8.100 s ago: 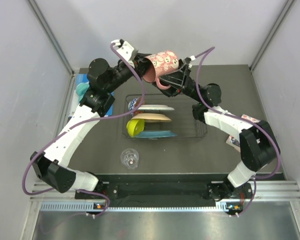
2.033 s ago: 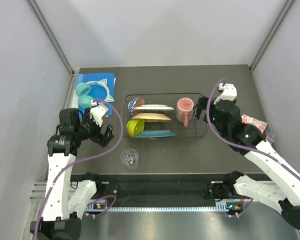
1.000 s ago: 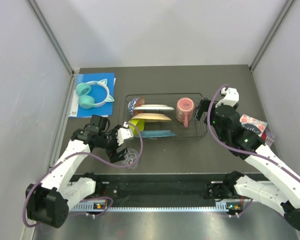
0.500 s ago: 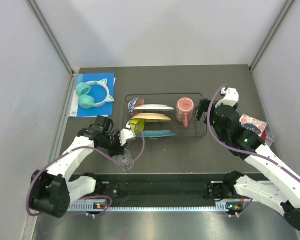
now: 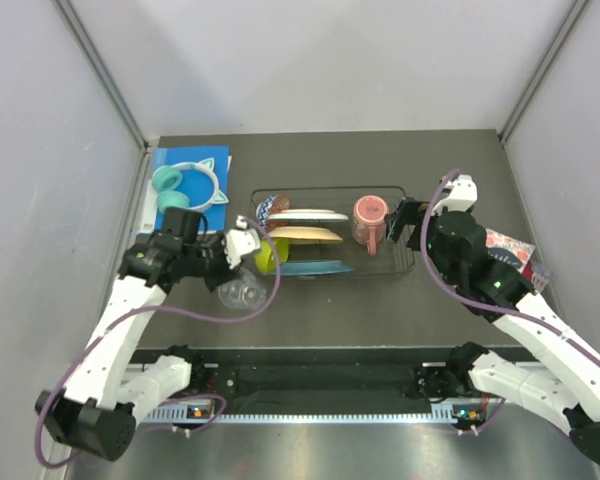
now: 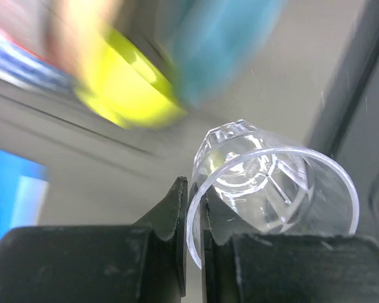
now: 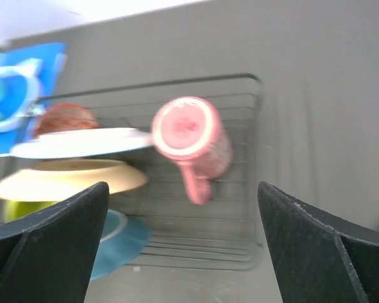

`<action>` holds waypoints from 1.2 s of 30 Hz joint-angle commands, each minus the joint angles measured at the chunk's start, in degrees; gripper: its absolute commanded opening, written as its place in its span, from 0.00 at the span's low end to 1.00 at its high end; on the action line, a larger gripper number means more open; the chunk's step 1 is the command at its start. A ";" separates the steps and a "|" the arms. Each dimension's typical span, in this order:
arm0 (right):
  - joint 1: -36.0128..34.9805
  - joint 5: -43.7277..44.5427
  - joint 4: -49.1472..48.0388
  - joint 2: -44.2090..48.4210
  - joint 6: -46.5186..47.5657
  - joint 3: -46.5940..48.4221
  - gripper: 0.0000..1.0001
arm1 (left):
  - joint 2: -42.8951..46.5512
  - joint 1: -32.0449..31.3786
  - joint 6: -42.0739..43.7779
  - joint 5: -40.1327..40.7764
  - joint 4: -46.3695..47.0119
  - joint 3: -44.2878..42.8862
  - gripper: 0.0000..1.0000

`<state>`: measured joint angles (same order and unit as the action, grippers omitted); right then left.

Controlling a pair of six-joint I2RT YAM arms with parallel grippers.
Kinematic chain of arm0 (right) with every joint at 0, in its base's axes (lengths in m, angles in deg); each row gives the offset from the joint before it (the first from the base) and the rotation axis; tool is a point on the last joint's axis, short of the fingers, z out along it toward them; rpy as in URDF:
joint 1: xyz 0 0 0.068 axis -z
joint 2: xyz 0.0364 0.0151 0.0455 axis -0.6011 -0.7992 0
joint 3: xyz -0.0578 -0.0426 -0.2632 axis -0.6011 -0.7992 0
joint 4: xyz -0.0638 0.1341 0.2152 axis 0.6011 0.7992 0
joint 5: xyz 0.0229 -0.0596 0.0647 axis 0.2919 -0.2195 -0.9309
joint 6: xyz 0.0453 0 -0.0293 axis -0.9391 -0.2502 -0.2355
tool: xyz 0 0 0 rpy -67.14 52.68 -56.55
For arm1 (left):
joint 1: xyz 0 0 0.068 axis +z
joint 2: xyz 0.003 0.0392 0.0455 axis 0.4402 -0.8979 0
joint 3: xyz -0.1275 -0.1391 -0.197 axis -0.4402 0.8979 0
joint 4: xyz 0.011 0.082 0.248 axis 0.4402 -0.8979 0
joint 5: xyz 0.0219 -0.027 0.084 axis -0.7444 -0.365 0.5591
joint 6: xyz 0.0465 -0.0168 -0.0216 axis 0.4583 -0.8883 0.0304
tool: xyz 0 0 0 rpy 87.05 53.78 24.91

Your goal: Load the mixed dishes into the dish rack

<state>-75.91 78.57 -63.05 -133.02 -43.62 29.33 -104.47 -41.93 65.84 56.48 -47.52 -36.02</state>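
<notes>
Seven dishes in view: six sit in the dish rack (image 5: 332, 189), and your left hand (image 6: 193, 197) holds the seventh.

Counted, there are three plates, two bowls, one mug and one glass. In the rack's left half the white plate (image 5: 305, 215), cream plate (image 5: 302, 235) and teal plate (image 5: 318, 267) stand on edge, far to near. The red-patterned bowl (image 5: 269, 207) and lime-green bowl (image 5: 268, 254) sit at their left, and the pink mug (image 5: 368, 220) is in the right half. Your left hand is nearly closed, pinching the rim of the small clear glass (image 6: 275, 183), which is tipped sideways over the tabletop (image 5: 380, 310) just near-left of the rack. Your right hand (image 5: 404, 222) is spread wide at the rack's right end, holding nothing. One pair of teal headphones (image 5: 185, 185) lies far left, and one printed card (image 5: 510, 250) far right.
</notes>
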 commanded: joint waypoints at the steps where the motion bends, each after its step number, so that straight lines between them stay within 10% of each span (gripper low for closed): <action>1: -0.94 -8.83 -8.18 4.08 0.54 3.78 1.00 | 4.79 0.17 -9.28 -7.51 0.99 -18.26 0.00; 8: -0.85 -29.19 -24.94 3.65 -7.97 3.43 1.00 | 5.15 0.17 -43.69 -5.06 36.91 -22.70 0.00; 17: -0.07 -52.96 -67.00 -9.35 -40.66 -2.53 1.00 | -11.19 3.51 -87.91 -15.24 59.68 -36.06 0.00; 28: 0.29 -48.40 -90.00 -17.43 -57.46 -6.15 1.00 | -11.12 4.04 -94.73 -17.62 67.71 -30.55 0.00; 36: -1.29 -48.92 -89.41 -24.47 -57.91 1.05 1.00 | -9.71 3.95 -96.84 -19.11 71.67 -24.30 0.00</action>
<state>-75.91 29.83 -147.79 -155.65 -100.23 24.72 -115.27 -38.17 -28.29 38.69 17.44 -62.01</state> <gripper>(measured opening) 0.996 0.103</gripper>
